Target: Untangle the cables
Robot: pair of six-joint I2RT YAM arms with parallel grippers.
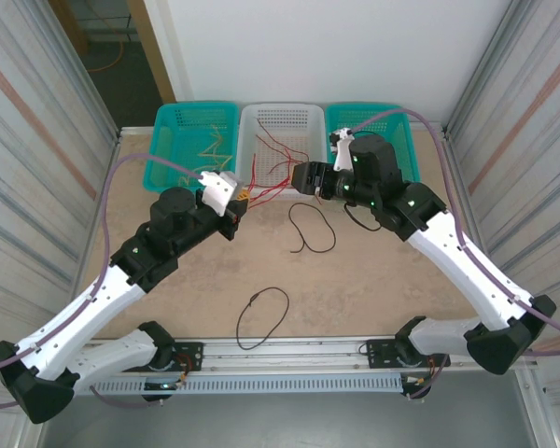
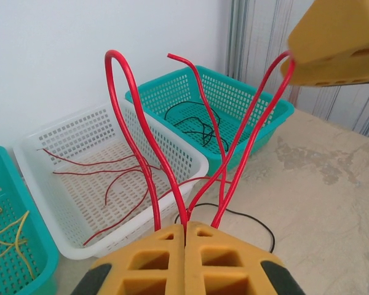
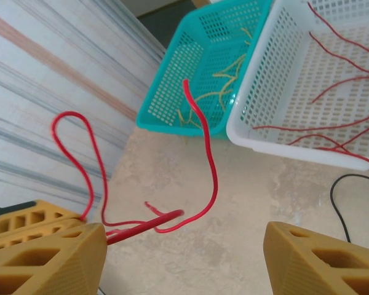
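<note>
My left gripper (image 2: 187, 228) is shut on a bundle of red cables (image 2: 144, 132), which fan upward from its jaws in several strands. From above, that gripper (image 1: 240, 202) sits just in front of the white basket (image 1: 252, 126). My right gripper (image 1: 300, 177) faces it from the right with its jaws open. In the right wrist view its fingers (image 3: 55, 258) stand wide apart, and loose red cable ends (image 3: 200, 153) curl between them without touching either pad. Two black cables (image 1: 313, 229) lie loose on the table, one (image 1: 266, 317) nearer the arm bases.
Three baskets line the back edge. The left teal basket (image 1: 168, 140) holds pale yellow cables (image 1: 210, 145), the white one has red cables (image 1: 285, 149), and the right teal basket (image 2: 277, 104) has black cables (image 2: 197, 123). Corrugated walls (image 1: 47, 140) close both sides.
</note>
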